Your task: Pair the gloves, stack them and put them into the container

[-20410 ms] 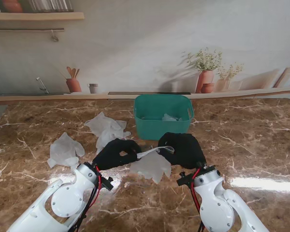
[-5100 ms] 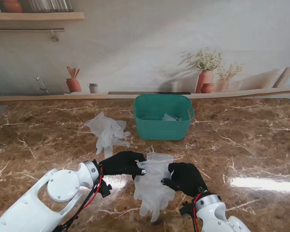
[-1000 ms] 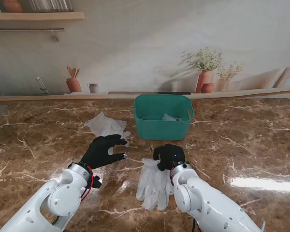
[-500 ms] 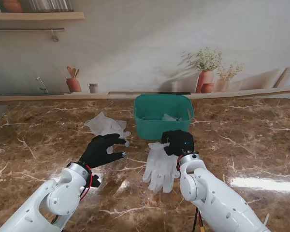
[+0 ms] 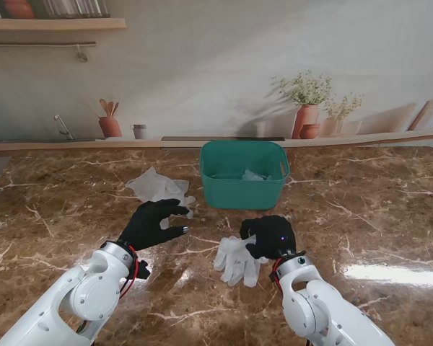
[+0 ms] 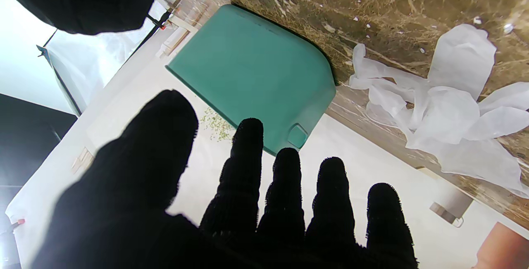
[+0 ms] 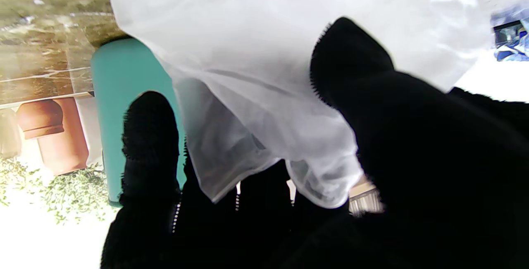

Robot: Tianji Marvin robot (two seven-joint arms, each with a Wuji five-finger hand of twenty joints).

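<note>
My right hand (image 5: 269, 236) is shut on a stacked pair of white translucent gloves (image 5: 234, 259), whose lower part rests on the table in front of the teal container (image 5: 244, 174). The right wrist view shows the gloves (image 7: 264, 74) pinched between thumb and fingers (image 7: 148, 136), with the container (image 7: 124, 95) behind. My left hand (image 5: 156, 223) hovers open, fingers spread, over the table to the left. Another pile of white gloves (image 5: 159, 189) lies left of the container, also visible in the left wrist view as gloves (image 6: 446, 108) beside the container (image 6: 252, 74). A glove lies inside the container (image 5: 254, 175).
The brown marble table (image 5: 368, 216) stretches wide on the right. Along the back runs a ledge with terracotta pots and plants (image 5: 308, 108) and a small pot of utensils (image 5: 110, 122).
My right hand has pulled back toward me with the gloves, which now lie bunched on the table. The left hand has moved left and opened.
</note>
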